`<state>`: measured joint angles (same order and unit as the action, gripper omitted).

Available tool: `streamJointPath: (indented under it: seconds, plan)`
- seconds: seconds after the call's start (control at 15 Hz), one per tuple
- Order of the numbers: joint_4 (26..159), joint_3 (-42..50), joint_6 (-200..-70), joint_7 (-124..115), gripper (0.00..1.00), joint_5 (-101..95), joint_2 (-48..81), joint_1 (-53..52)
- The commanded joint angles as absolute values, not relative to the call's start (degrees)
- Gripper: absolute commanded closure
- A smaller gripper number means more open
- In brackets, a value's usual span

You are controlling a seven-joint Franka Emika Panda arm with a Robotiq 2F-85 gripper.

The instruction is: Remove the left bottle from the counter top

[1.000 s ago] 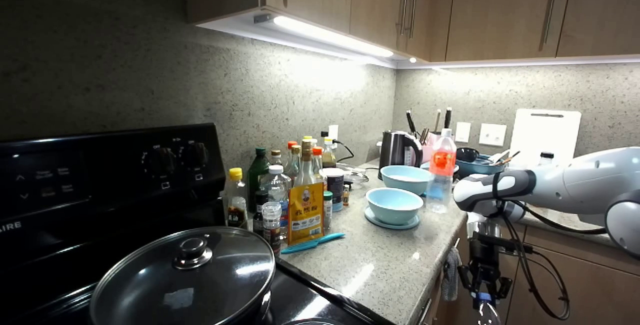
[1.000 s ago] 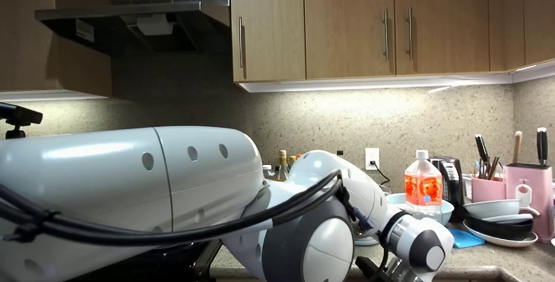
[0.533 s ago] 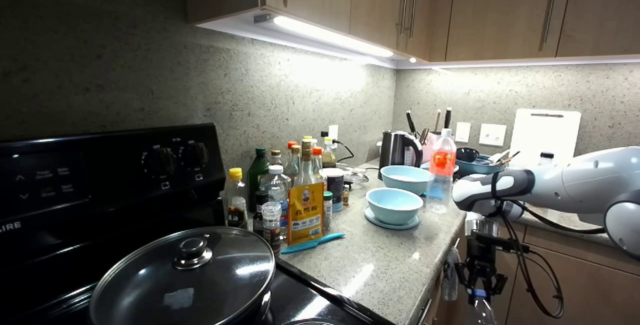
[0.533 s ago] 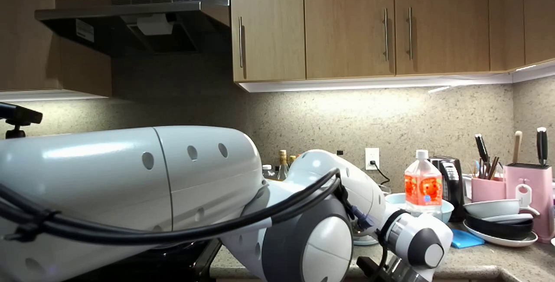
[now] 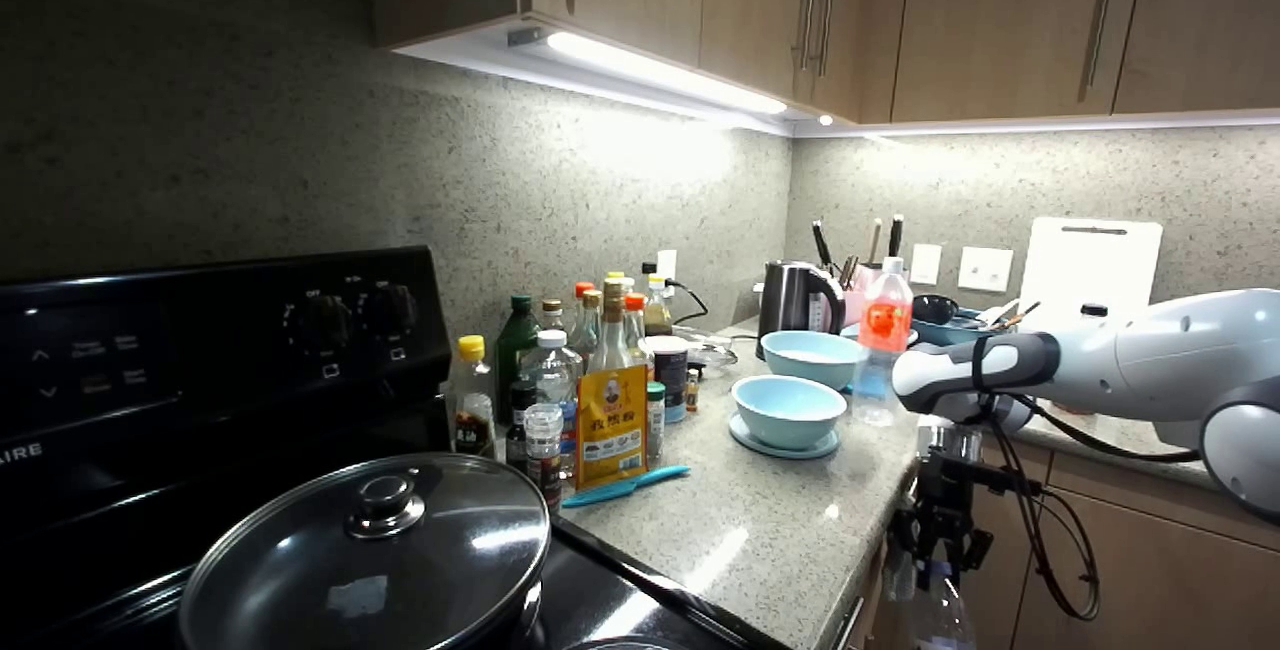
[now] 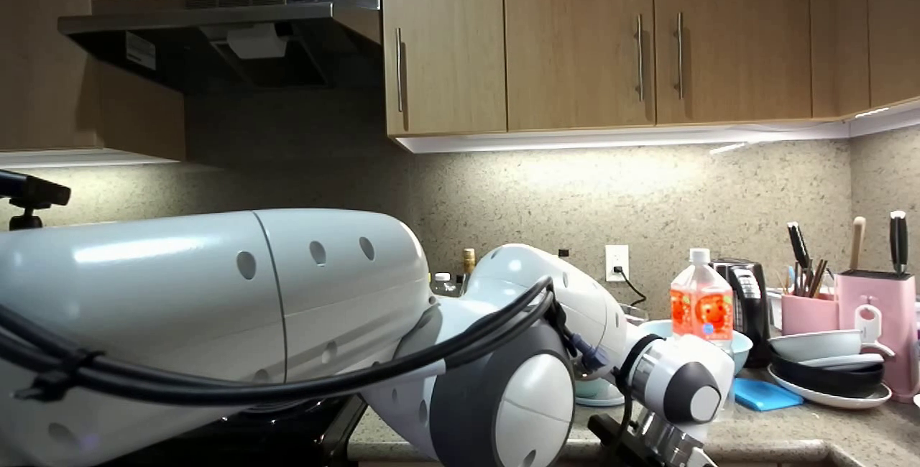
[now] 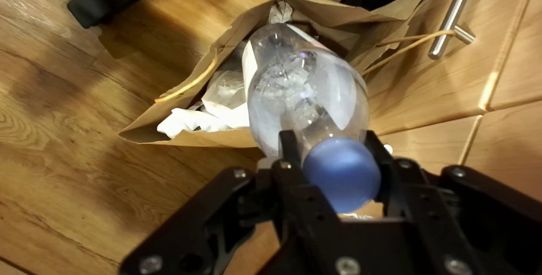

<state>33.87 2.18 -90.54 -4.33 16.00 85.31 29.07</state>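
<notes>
Bottle [image 7: 302, 93] (left bottle of the task): positioned off the counter top [image 5: 720, 510], beyond its front edge. Gripper [image 7: 332, 146]: both fingers [image 7: 289, 144] clamped on the bottle at the end with the blue cap [image 7: 342, 175]; whether contact is on cap or neck cannot be told. Wrist view: the bottle overlaps the mouth of an open paper bag [image 7: 326, 12]. Its base is hidden; above or inside the bag cannot be determined. White crumpled material [image 7: 186, 119] in the bag is partly covered. In an exterior view, the lower frame edge cuts off the bottle [image 5: 940, 620]. In an exterior view, the arm [image 6: 345, 294] hides most of the condiment bottles [image 6: 469, 262].
</notes>
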Motion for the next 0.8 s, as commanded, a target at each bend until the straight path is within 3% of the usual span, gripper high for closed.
streamJointPath:
  seconds: [0.0,0.6,0.67,0.73]
  plan:
    - [34.37,1.03,-89.21,-4.20,0.86,15.32,85.31,29.53]
    - [36.90,0.81,-82.63,-5.08,0.86,16.58,85.61,31.63]
    - [36.59,1.31,-84.24,-4.53,0.61,15.72,85.61,30.73]
    - [36.67,1.31,-83.80,-4.53,0.61,15.74,85.61,31.04]
